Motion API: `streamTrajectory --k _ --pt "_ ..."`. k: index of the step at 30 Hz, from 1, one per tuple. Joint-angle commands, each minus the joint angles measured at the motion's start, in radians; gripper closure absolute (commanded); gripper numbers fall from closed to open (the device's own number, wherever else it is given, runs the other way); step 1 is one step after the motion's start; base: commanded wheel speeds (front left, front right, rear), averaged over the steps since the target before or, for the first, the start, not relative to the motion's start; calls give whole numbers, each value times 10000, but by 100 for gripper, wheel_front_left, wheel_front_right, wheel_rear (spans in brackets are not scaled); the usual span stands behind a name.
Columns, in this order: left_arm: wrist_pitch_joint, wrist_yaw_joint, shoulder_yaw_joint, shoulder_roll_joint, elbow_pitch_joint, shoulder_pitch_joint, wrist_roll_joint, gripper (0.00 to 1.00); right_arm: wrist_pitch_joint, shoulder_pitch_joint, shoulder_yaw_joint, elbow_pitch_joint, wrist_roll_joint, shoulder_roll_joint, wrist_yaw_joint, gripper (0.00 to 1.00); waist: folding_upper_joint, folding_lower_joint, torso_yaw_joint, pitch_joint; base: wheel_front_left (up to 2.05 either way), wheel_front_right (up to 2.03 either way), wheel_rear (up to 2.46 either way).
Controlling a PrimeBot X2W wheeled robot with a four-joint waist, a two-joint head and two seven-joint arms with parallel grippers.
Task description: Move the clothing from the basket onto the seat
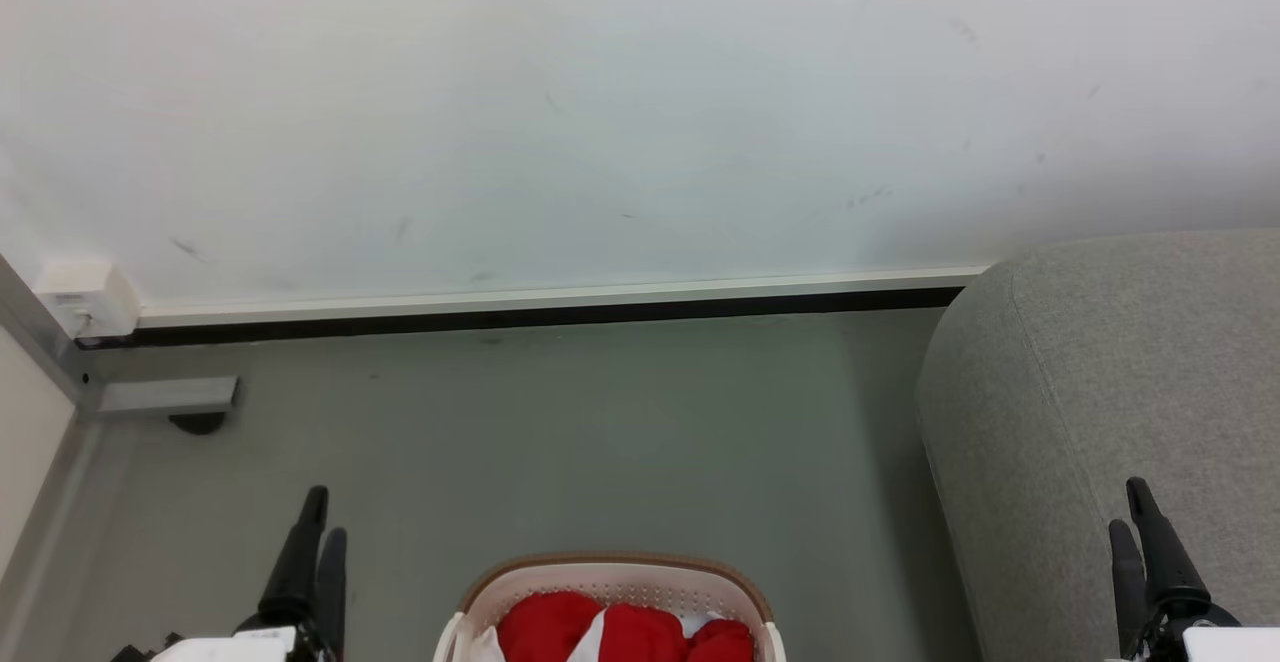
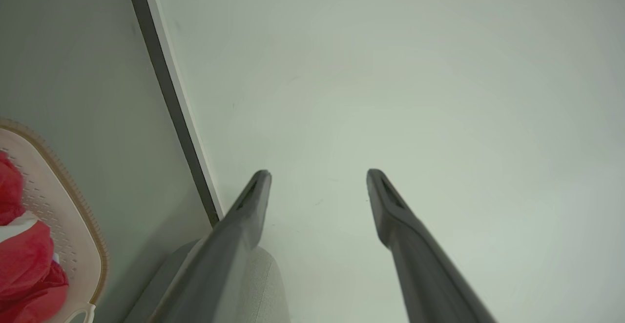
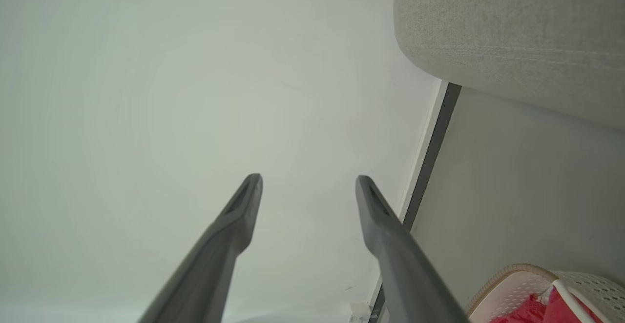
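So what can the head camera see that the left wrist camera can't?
Head camera, not the left wrist one: the right gripper and a small white box in the wall corner. Left wrist camera, not the head one: the wide gap between the left gripper's fingers, seen close up. Both: the basket, the red clothing inside it, the grey seat, the floor and the wall.

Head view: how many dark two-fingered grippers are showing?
2. The left gripper is at lower left over the grey floor; the right gripper is at lower right before the grey woven-fabric sofa.
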Motion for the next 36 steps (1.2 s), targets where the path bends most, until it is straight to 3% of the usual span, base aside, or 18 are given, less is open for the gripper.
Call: streamTrajectory --k 1,7,25,36 --pt "-148 -27 -29 57 -305 -197 294 0 -118 -147 89 -348 -138 -117 -2 0 0 0 -30 1 0 0 0" --pt "-421 74 -91 66 -640 -195 1354 0 -459 -164 366 -674 -704 -351 -3 0 0 0 -121 9 0 0 0" --pt "-1185 799 -748 93 -1127 -15 6287 0 -1284 -232 1315 -1015 -5006 -1033 -6 0 0 0 -399 38 0 0 0" --pt "-1546 1210 -931 106 -1074 41 8078 0 -1656 -308 2008 -857 -7050 -1341 -8 0 0 0 -497 39 0 0 0"
